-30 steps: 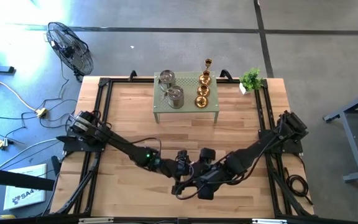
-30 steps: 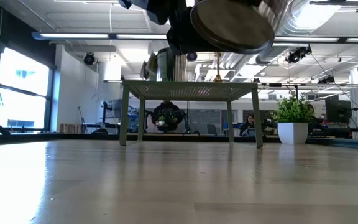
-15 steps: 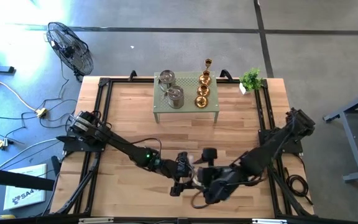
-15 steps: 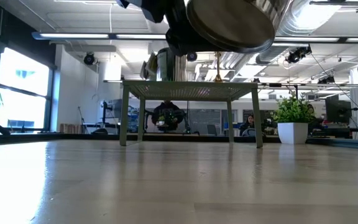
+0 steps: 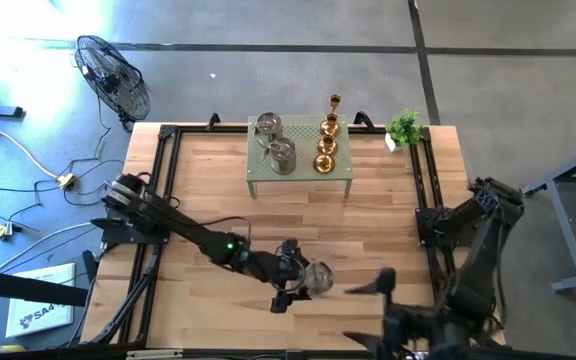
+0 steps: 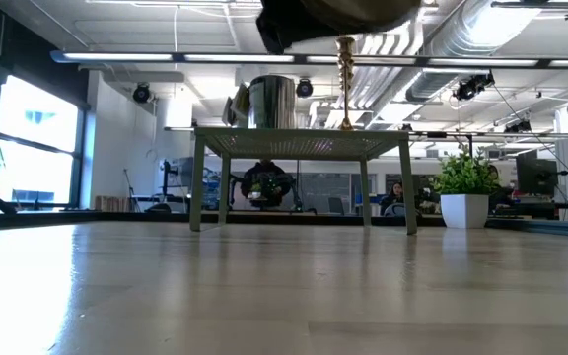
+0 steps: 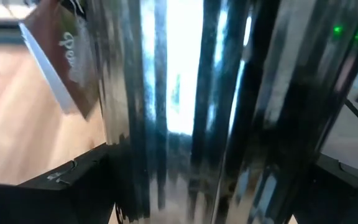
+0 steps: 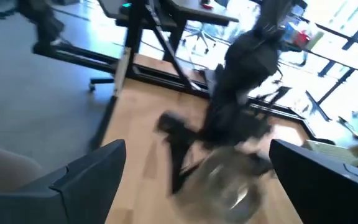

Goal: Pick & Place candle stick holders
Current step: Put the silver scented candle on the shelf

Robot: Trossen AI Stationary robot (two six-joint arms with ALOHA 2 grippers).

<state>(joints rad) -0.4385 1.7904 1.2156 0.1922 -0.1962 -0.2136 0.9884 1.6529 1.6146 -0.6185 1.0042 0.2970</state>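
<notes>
My left gripper (image 5: pixel 303 280) is near the table's near edge at the middle, shut on a silver-grey candle stick holder (image 5: pixel 319 278) that fills the left wrist view (image 7: pixel 191 112). My right gripper (image 5: pixel 358 313) is open and empty at the near right, its fingers pointing toward the holder (image 8: pixel 229 183). Two more silver holders (image 5: pixel 268 127) (image 5: pixel 282 155) and two gold ones (image 5: pixel 328 140) stand on the green perforated stand (image 5: pixel 300 178) at the far middle. In the low view only the held holder's underside (image 6: pixel 338 12) shows at the top edge. My left gripper pinches the silver holder's fluted side wall (image 7: pixel 135 186) between its two fingers (image 7: pixel 48 190), one on either side. The fingers come level from the table's left. The holder is lifted clear of the table.
A small potted plant (image 5: pixel 403 127) stands right of the stand at the far right. A brown tag (image 7: pixel 67 56) hangs beside the held holder. Bare wood lies between the stand and the grippers. Dark frame rails (image 5: pixel 158 190) run along the table's sides.
My right gripper has drawn back from the holder toward the table's near right corner. My left gripper has gone up with the silver holder, which in the low view has climbed almost out of the top.
</notes>
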